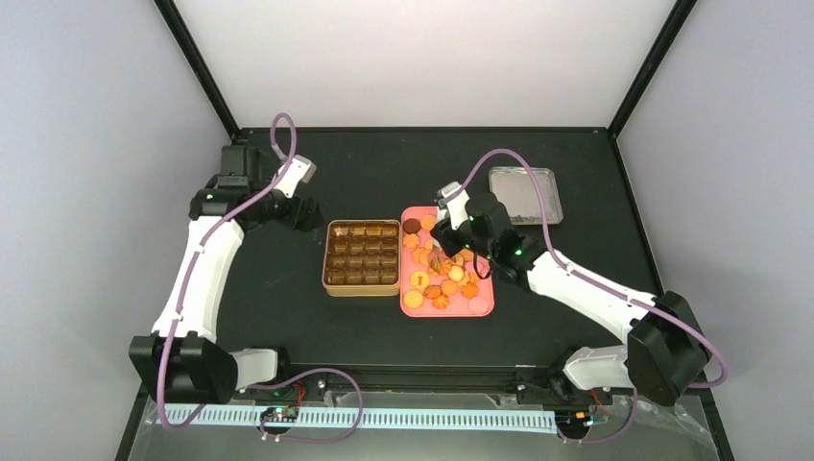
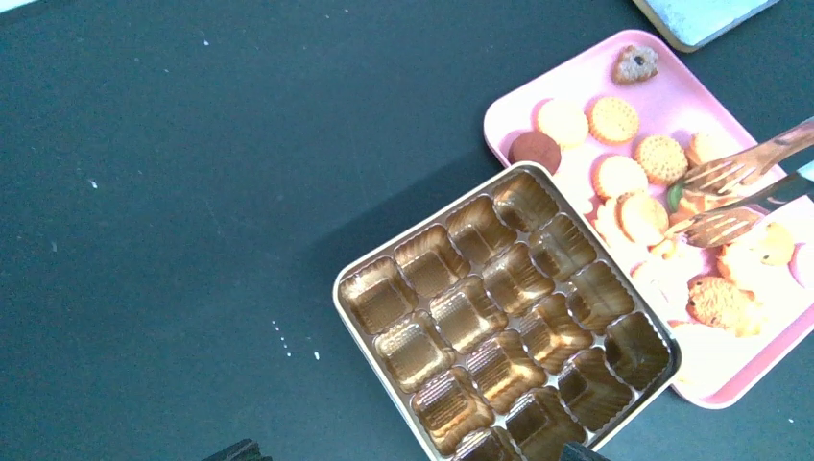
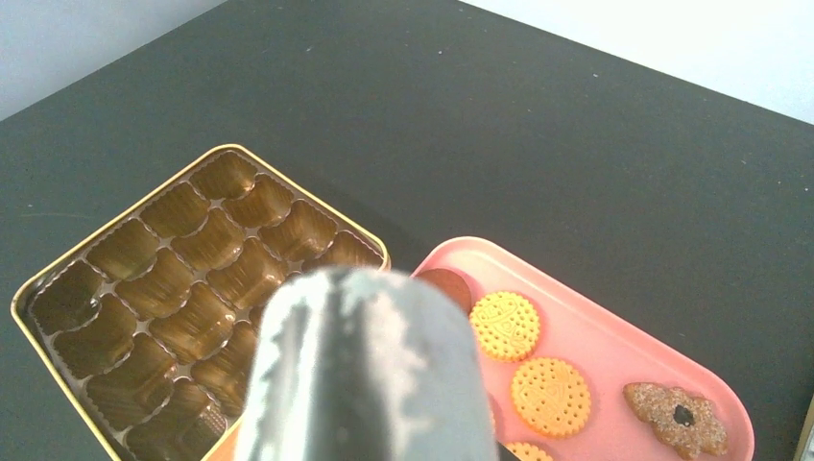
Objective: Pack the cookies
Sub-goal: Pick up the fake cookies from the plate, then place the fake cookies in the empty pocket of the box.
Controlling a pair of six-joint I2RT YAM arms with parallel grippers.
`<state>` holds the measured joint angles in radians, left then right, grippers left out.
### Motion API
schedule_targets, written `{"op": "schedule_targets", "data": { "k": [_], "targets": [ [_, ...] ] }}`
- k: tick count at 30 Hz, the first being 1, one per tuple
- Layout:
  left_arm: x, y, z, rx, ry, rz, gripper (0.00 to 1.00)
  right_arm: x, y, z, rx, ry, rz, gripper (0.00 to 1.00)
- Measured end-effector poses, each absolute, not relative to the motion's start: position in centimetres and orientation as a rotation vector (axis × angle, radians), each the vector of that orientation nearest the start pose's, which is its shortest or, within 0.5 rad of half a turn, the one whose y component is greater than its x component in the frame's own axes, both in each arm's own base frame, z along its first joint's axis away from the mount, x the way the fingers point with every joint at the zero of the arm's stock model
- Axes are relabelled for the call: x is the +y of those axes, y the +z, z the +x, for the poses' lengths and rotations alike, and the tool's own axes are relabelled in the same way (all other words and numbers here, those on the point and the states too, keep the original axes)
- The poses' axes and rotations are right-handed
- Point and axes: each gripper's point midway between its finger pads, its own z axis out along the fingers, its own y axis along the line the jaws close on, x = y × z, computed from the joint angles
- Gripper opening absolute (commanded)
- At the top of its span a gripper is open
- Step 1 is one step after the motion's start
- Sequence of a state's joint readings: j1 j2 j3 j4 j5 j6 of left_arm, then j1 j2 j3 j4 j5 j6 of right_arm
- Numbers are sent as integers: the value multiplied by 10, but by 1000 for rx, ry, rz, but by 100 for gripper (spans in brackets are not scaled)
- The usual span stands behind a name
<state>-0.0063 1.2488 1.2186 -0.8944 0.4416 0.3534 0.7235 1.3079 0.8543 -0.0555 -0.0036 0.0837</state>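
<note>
The left fingers (image 2: 237, 449) stand wide apart and hold nothing. Only their dark tips show, at the bottom edge of the left wrist view. Just ahead of them and lower down, a square gold tin (image 2: 461, 312) with brown ribbed compartments sits flat on the black counter (image 2: 192, 192).

The right fingers (image 1: 444, 233) are closed on the handle of metal tongs (image 2: 715, 228). The handle fills the near part of the right wrist view as a grey blur. From these fingers the tongs reach down over a pink tray (image 3: 614, 331). Their two forked tips are slightly apart above the cookies (image 2: 614, 119), and it cannot be told whether they touch one.

The cookies lie on this tray, under and around the right fingers. Most are round and golden-orange. One dark brown round cookie lies just left of the right fingers.

The tray sits just beside the tin, and the tin lies between the two sets of fingers. To the right of the right fingers and a little beyond them, a flat grey rectangular tray (image 1: 525, 195) rests apart from the pink one.
</note>
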Motion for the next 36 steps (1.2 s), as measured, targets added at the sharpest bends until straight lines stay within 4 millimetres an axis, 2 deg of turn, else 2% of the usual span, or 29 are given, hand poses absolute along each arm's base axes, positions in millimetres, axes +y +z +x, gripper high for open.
{"op": "schedule_targets", "data": {
  "k": [4, 10, 17, 21, 26, 28, 30, 34, 36],
  "targets": [
    [-69, 250, 320, 2303, -389, 586, 82, 273, 195, 309, 2002, 492, -664, 15],
    [-57, 260, 316, 2287, -379, 540, 81, 270, 207, 304, 1979, 495, -653, 2],
    [-33, 269, 306, 2283, -330, 458, 81, 273, 230, 287, 1924, 529, -669, 1],
    [-19, 276, 296, 2269, -283, 427, 81, 275, 232, 282, 1917, 543, -671, 1],
    [-10, 283, 287, 2247, -257, 411, 81, 276, 236, 281, 1919, 551, -668, 1],
    [-8, 282, 285, 2246, -253, 410, 81, 280, 248, 283, 1904, 561, -668, 1],
    [-7, 276, 284, 2255, -262, 408, 82, 286, 268, 285, 1866, 589, -667, 1],
    [-6, 259, 279, 2300, -295, 394, 82, 303, 322, 288, 1741, 684, -668, 1],
    [-6, 251, 277, 2320, -308, 391, 82, 312, 335, 289, 1703, 725, -672, 1]
  ]
}}
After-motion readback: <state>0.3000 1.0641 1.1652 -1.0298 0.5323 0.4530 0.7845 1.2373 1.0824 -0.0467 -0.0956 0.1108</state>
